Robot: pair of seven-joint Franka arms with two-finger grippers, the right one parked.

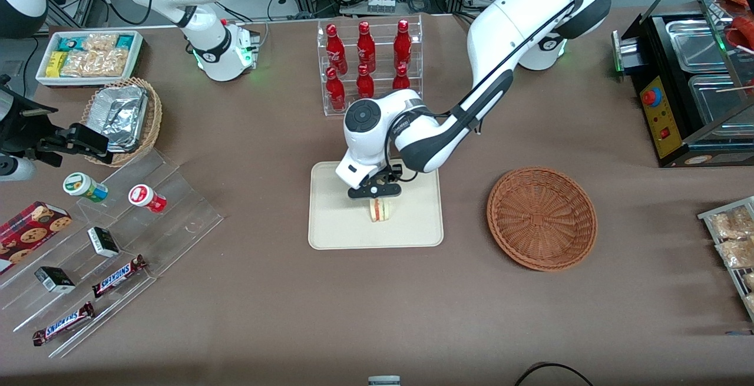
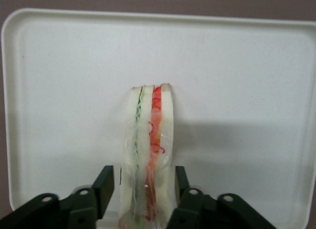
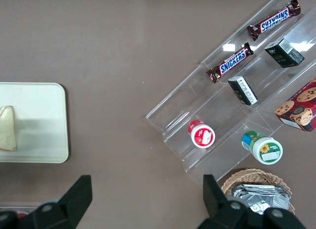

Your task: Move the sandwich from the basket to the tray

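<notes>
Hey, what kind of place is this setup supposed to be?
Likely a mock snack shop in a robot lab: a rack of red bottles, Snickers bars on clear display steps, and the gripper setting a sandwich on a tray.

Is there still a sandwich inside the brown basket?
No, the basket holds nothing; the sandwich stands on the tray, between the fingers of the hand.

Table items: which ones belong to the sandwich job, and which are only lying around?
Belong to the job:
sandwich, standing on the tray
tray
basket, nothing in it
gripper, over the tray, fingers either side of the sandwich

Lying around:
red bottles
Snickers bars
foil packs
</notes>
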